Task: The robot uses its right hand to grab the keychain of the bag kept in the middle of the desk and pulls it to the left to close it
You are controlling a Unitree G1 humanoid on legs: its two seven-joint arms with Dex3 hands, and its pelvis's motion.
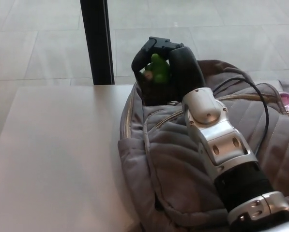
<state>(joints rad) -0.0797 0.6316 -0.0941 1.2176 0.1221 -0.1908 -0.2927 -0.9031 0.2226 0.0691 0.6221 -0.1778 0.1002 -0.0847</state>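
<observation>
Right robot hand [159, 72] sits at the top left corner of the grey quilted bag [183, 164], forearm [217, 140] lying diagonally across the bag from bottom right. Bag lies on the right half of the white counter [57, 154], not really mid-counter. Keychain partly visible, held inside the robot hand. A green piece [157, 70] shows in the palm area, it belongs to the keychain. Grip state: closed, gripping the keychain.

Key relation: zipper [166, 118] has its long axis on a diagonal, upper right to lower left. Its visible left stretch lies just below the robot hand and slopes down-left, away from it. My guess is the pull is near its end, and any travel left goes down and left along that line, not straight left. Slider itself is hidden, so how far the bag is closed is uncertain.

Left robot hand not in view, right is the only one near. Black post [97, 41] stands behind the counter; pink thing [288, 100] at the bag's right edge
</observation>
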